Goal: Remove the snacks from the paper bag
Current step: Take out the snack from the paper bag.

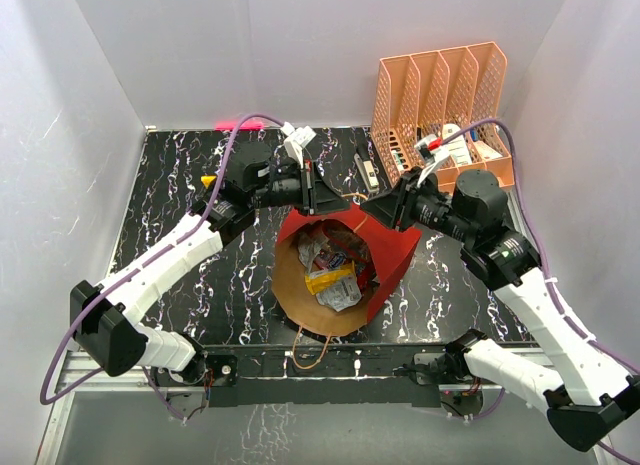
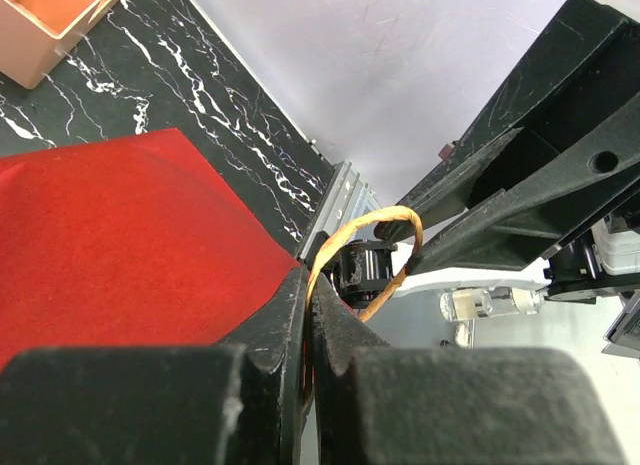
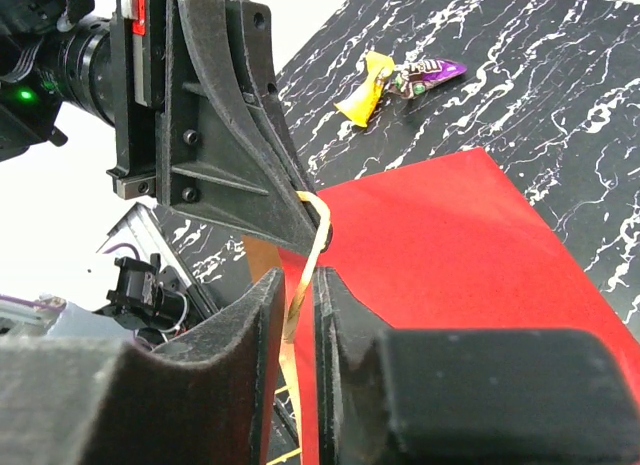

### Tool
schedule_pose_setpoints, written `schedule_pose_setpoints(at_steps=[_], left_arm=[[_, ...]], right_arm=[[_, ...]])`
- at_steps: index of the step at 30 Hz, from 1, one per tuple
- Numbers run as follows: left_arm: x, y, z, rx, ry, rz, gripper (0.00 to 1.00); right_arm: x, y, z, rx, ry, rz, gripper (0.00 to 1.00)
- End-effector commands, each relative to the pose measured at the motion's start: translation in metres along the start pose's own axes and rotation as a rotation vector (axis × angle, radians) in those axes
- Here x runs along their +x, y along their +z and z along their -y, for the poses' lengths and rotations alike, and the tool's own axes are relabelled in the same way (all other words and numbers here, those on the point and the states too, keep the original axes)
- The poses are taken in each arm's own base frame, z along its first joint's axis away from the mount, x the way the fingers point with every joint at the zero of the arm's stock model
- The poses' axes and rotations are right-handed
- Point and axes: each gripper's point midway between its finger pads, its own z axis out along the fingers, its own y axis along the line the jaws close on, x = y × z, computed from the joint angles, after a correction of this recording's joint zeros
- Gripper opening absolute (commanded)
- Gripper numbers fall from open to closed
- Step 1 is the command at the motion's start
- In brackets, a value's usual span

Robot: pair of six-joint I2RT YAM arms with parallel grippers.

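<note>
We found the paper bag (image 1: pixel 395 260) mid-tabletop (image 1: pixel 180 185), mouth toward 6 o'clock, snacks (image 1: pixel 335 273) inside; left tool (image 2: pixel 308 295) and right tool (image 3: pixel 298 285) both pinched narrow on its 12 o'clock cord handle; uneven pulling risked tearing the paper or snapping the cord handle (image 2: pixel 385 223).

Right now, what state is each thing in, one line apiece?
paper bag: mouth open, held by one cord handle.
snacks: heaped inside the bag.
yellow and purple packets: out, lying on the table.
left gripper: shut on the bag's cord handle.
right gripper: slightly open around the bag's cord handle.
orange rack: upright, slots partly filled.
</note>
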Motion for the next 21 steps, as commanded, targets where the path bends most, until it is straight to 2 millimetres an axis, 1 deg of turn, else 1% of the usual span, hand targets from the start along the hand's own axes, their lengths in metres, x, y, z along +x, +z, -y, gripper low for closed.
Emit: schedule_pose_setpoints(at_steps=[1,5,8,10,11,12,13,14,16,17,20,21], left_arm=[[-0.018,-0.009,0.024,0.037,0.035,0.052,0.00],[-0.022,-0.012,0.029,0.040,0.043,0.060,0.00],[-0.022,-0.012,0.028,0.032,0.044,0.060,0.00],[-0.019,-0.012,0.027,0.033,0.036,0.056,0.00],[-0.019,-0.013,0.028,0.037,0.032,0.055,0.00],[-0.018,-0.014,0.028,0.033,0.031,0.056,0.00],[-0.017,-0.016,0.027,0.021,0.030,0.056,0.04],[-0.019,-0.019,0.025,-0.008,0.044,0.059,0.16],[-0.018,-0.030,0.021,-0.072,0.060,0.066,0.45],[-0.016,-0.036,0.020,-0.094,0.066,0.069,0.56],[-0.006,-0.060,0.020,-0.166,0.085,0.066,0.78],[-0.002,-0.069,0.019,-0.191,0.088,0.062,0.84]], right_arm=[[-0.008,0.008,-0.014,-0.092,-0.006,0.027,0.25],[-0.003,0.015,-0.014,-0.111,0.020,0.008,0.30],[-0.002,0.017,-0.014,-0.118,0.034,0.010,0.29],[-0.005,0.018,-0.016,-0.125,0.041,0.023,0.25],[-0.008,0.018,-0.016,-0.124,0.041,0.035,0.21],[-0.011,0.018,-0.017,-0.126,0.040,0.047,0.13],[-0.015,0.018,-0.017,-0.123,0.037,0.059,0.08],[-0.018,0.017,-0.018,-0.118,0.033,0.071,0.07],[-0.022,0.015,-0.016,-0.102,0.029,0.089,0.07],[-0.023,0.014,-0.015,-0.093,0.028,0.097,0.07],[-0.025,0.011,-0.012,-0.071,0.026,0.114,0.07],[-0.026,0.011,-0.011,-0.064,0.027,0.118,0.07]])
